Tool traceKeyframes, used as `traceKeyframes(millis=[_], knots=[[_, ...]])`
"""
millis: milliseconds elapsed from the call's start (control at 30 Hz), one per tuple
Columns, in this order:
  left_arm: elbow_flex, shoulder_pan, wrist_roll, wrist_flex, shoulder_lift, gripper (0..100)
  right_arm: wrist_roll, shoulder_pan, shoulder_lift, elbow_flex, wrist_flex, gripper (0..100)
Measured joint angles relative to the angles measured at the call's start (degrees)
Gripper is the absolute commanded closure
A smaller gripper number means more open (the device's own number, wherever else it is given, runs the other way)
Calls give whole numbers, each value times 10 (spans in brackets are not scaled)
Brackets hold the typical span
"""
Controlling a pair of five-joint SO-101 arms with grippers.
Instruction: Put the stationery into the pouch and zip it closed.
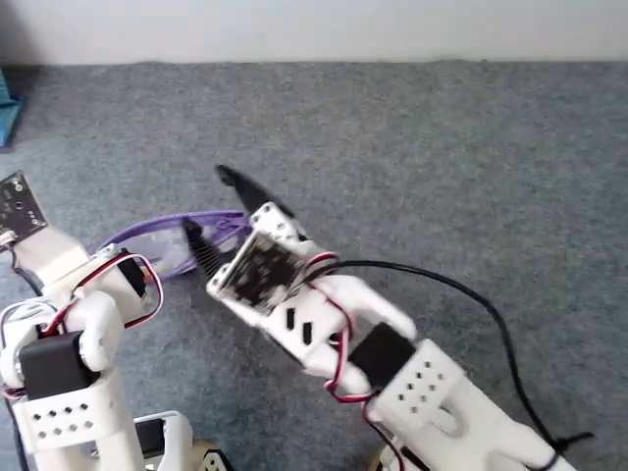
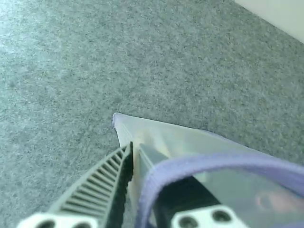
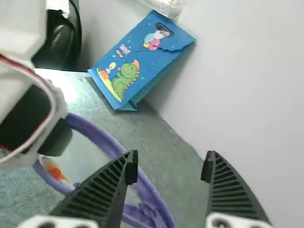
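No lettering is showing clearly enough to be read. The blue paper bag (image 3: 142, 61), leaning on the wall at the surface's far edge, is carrying a cartoon dinosaur and a few small coloured shapes that may be letters, too small to make out. The circuit board (image 1: 257, 270) on an arm's wrist is bearing only tiny unreadable marks.

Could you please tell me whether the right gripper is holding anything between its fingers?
No, the right gripper stands open, and through the gap between its fingers you see the grey surface and the purple rim of the pouch.
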Motion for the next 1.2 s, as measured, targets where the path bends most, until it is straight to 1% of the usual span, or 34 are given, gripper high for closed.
traceKeyframes(millis=[133,267,333,400,467,567,900,1200], knots=[[1,0,0,0,0,988,-42,49,-50,-2,98,834],[1,-1,0,0,0,988,-101,58,-82,-2,226,834],[1,-1,0,0,0,988,-127,58,-86,0,261,834],[1,-1,0,0,0,988,-142,58,-89,17,272,834],[1,-1,0,0,0,988,-149,58,-90,42,269,835],[1,-1,0,0,0,988,-152,58,-89,76,236,836],[1,-1,0,0,0,988,-152,33,1,84,115,836],[1,-1,0,0,0,988,-152,40,34,84,102,837]])
